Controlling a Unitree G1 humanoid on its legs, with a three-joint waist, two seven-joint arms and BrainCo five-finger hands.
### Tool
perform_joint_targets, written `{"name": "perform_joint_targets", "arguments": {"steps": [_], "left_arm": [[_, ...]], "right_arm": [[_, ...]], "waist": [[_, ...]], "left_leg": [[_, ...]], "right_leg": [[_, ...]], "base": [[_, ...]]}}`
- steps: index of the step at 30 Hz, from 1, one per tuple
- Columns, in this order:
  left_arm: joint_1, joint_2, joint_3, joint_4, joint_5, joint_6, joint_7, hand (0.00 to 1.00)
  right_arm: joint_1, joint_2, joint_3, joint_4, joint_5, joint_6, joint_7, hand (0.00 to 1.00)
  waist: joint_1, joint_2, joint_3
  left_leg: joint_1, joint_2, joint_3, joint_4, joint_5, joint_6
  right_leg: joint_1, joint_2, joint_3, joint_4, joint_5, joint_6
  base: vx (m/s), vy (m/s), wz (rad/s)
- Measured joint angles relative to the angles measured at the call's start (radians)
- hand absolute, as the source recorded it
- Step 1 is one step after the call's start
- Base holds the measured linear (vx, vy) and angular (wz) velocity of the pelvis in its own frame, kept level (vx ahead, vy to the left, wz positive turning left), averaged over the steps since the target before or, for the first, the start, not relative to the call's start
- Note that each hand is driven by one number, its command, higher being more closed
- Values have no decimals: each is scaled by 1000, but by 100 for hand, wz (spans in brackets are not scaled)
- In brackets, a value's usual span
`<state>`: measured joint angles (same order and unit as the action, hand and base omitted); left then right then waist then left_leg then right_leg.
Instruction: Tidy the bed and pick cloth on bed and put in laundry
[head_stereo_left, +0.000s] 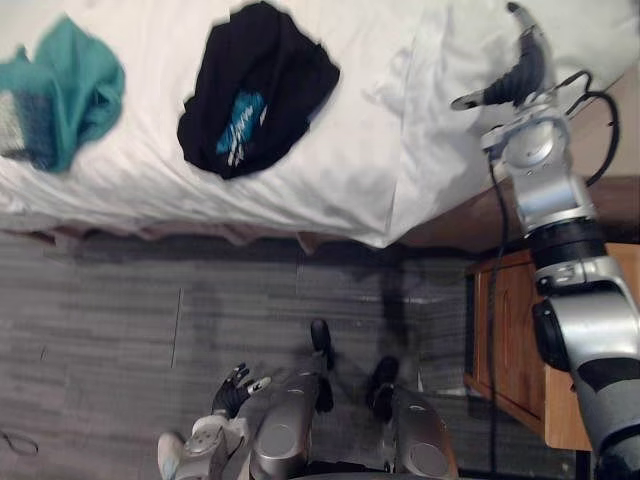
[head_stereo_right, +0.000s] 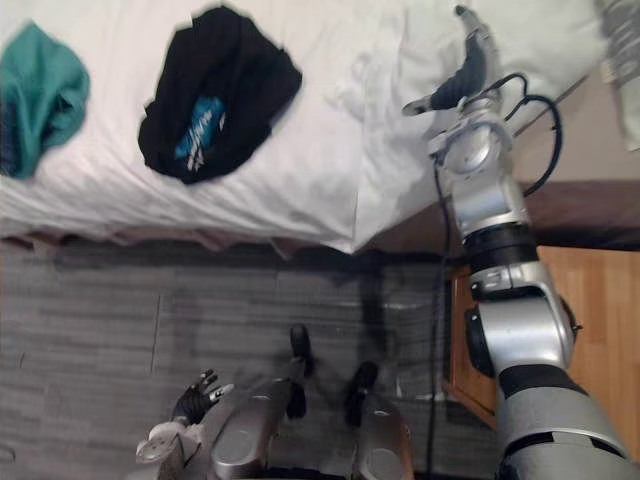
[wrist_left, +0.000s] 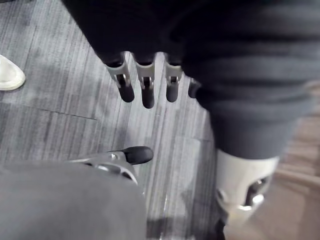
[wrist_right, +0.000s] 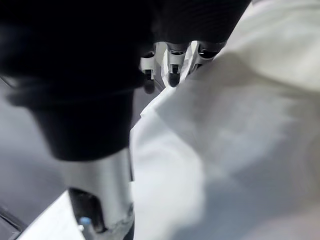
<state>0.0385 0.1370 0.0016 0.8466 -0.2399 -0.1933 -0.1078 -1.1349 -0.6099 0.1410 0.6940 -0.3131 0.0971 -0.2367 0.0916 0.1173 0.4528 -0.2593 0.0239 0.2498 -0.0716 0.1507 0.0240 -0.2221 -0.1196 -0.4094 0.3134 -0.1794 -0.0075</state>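
Wooden nightstand (head_stereo_left: 508, 335) on grey floor (head_stereo_left: 130, 330)

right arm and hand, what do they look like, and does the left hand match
The right arm is silver-grey, built of rounded segments with black bands at the joints. The right hand has a dark ribbed cover over its back and wrist, and silver fingers with dark tips. The left hand matches: dark cover, silver dark-tipped fingers.
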Motion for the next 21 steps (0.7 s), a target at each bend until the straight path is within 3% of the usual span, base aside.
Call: {"name": "perform_joint_targets", "arguments": {"steps": [1,4,6,12,16,18,20,21], "left_arm": [[-17,-1,-34,-8,-10,5,2,0],[-34,1,-75,-21,-48,9,5,0],[-39,2,-108,-40,-83,6,5,0],[-38,2,-159,-102,-140,20,13,0],[-39,3,-156,-107,-141,27,-14,0],[-37,7,-151,-92,-140,28,-27,0],[-27,17,-129,-91,-133,34,-35,0],[-14,30,-115,-87,-118,45,-32,0]], "right_arm": [[-21,-42,28,38,0,11,-18,100],[-84,-115,65,93,-1,40,-61,100],[-148,-173,72,111,-3,67,-108,100],[-199,-204,125,63,0,125,-85,100],[-124,-205,153,34,6,86,-67,100],[-17,-196,122,-19,30,58,-55,100],[151,-152,35,-132,40,25,-34,100],[281,-85,-38,-199,40,-4,-31,100]], "waist": [[6,17,10],[18,50,25],[27,69,33],[29,71,31],[-2,69,31],[-7,63,30],[-15,40,20],[-26,4,2]], "left_leg": [[-26,-3,-18,-10,15,3],[-93,-13,-51,-15,44,1],[-146,-37,-70,-18,64,-10],[-192,-56,-71,-30,85,-37],[-134,-57,-67,-31,81,-36],[-76,-45,-66,-31,81,-36],[-16,-28,-56,-31,81,-37],[21,-21,-39,-31,74,-45]], "right_leg": [[-26,-3,-13,12,-2,-3],[-105,-21,-21,67,-19,-10],[-182,-64,-30,148,-62,-8],[-267,-111,-40,242,-105,-15],[-198,-109,-44,223,-98,-8],[-113,-80,-46,156,-71,-2],[-19,-40,-38,62,-28,3],[30,-22,-20,10,-6,5]], "base": [[30,-55,45],[15,-50,38],[-15,-46,41],[-57,-36,15],[-40,-6,-1],[7,-11,-15],[30,-16,-34],[47,-14,-43]]}}
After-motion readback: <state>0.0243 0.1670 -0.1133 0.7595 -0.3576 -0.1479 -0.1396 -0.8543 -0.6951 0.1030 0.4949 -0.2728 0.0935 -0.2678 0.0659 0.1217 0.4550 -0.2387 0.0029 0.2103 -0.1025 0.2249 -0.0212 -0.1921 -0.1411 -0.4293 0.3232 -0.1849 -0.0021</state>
